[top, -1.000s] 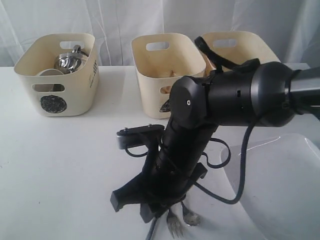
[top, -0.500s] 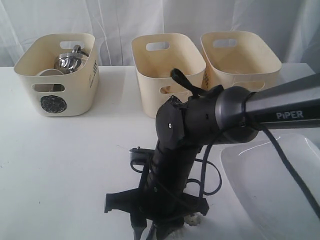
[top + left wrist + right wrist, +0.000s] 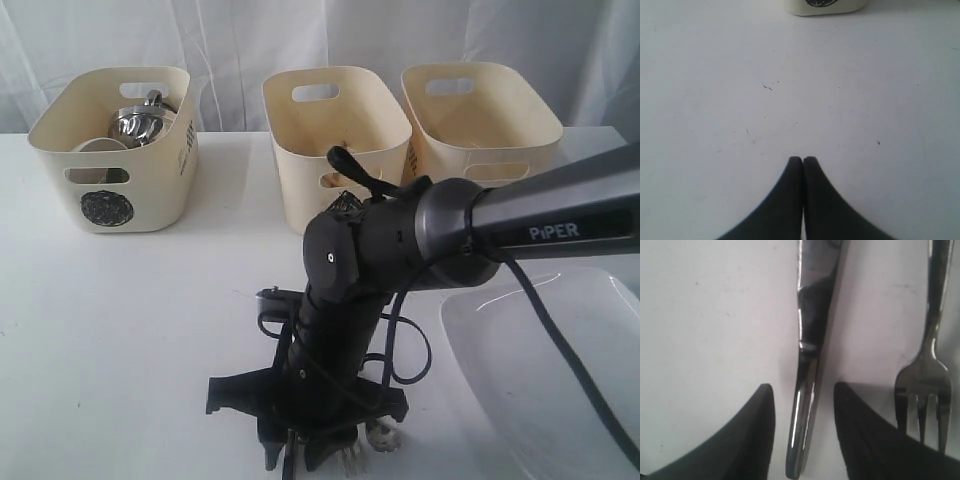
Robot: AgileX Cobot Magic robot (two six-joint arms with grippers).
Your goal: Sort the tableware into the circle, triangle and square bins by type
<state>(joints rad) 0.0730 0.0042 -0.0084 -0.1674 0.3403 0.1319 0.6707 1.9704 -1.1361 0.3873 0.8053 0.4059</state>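
Right gripper [image 3: 802, 390] hangs open astride the metal knife [image 3: 812, 315], whose length runs straight out between the fingers; the fork [image 3: 925, 375] lies just beside

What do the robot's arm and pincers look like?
The right arm is black with rounded joints; its grey link carries white "PiPER" lettering. Black cables loop along it. The left pincer and right pincer have smooth black fingers tapering to rounded tips.

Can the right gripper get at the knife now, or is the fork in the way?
Probably yes: the right gripper is open astride the knife; the fork lies outside its fingers, apart from it.
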